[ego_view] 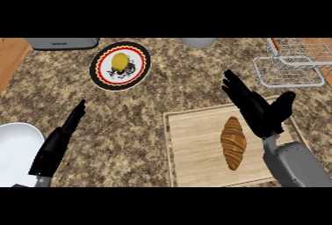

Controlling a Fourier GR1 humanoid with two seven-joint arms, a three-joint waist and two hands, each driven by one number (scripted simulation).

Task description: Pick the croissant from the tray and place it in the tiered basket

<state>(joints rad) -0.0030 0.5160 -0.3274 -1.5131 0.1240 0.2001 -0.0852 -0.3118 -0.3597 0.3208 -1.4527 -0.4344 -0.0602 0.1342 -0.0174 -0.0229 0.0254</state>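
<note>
A: Start nearest. What sits at the front of the bench (162, 101)?

B: A wooden tray (194, 151) at the lower right, with 1 croissant (232, 142) lying lengthwise on it, at about the tray's middle. Nothing else is in the tray.

A: Is the croissant held?

B: No. The right robot hand (259, 110) is over the tray's upper right part, just beside the croissant's far end, with its fingers spread and straight and its thumb out to the right. It grips nothing. I can't tell whether it touches the pastry.

A: And the other side?

B: The left robot hand (62, 138) is at the lower left, fingers straight and pointing away, open and carrying nothing. Just left of it a white bowl (14, 151) is cut by the edge, and I see nothing in it.

A: Further back?

B: A round plate (120, 65) with a dark patterned rim holds 1 yellow fruit (119, 61) at its centre. It is well apart from the tray, to the upper left.

A: And the basket?

B: The tiered basket (288, 70), made of white wire, stands at the far right beyond the tray. Its lower tier shows nothing in it. A grey appliance (62, 42) and a grey vessel (198, 42) are at the far edge.
</note>
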